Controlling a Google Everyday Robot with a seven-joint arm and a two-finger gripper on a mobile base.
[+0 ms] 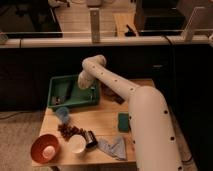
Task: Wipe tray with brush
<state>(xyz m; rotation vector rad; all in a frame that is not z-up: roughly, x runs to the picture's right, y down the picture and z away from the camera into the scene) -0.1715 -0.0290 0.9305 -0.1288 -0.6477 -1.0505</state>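
The green tray [55, 106] lies at the table's back left. A dark elongated shape inside its left half looks like the brush [62, 90]; it lies on the tray floor. My gripper [84, 85] hangs from the bent white arm over the tray's right half, low above the floor and to the right of the brush. The wrist hides the gripper's tip and what is under it. A small pale object [56, 100] lies in the tray's front left corner.
In front of the tray stand a blue cup [62, 114], an orange-red bowl [45, 148], a white cup [76, 143], a dark pile [69, 131] and a black object [91, 138]. A grey cloth [114, 147] and a green sponge [124, 121] lie beside my arm.
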